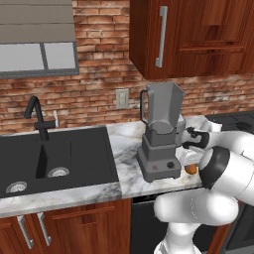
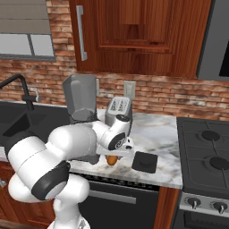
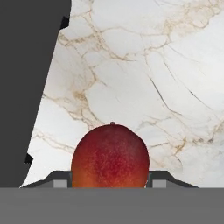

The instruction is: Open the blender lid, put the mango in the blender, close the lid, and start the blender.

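The blender (image 1: 161,134) stands on the marble counter (image 1: 124,144), and its jar (image 2: 80,98) is open at the top with no lid on it. The blender lid (image 2: 144,162), a flat dark square, lies on the counter right of the hand. The mango (image 3: 110,155), red-orange, sits on the counter just right of the blender base (image 3: 26,87). My gripper (image 3: 110,181) points down over the mango (image 2: 112,159), with a fingertip pressed against each side of it. In the left base view the mango (image 1: 190,169) peeks out under the gripper.
A dark sink (image 1: 54,158) with a black faucet (image 1: 37,116) lies left of the blender. A toaster (image 2: 120,107) stands against the brick wall behind the hand. The stove (image 2: 205,147) is to the right. Wooden cabinets (image 1: 188,34) hang above the jar.
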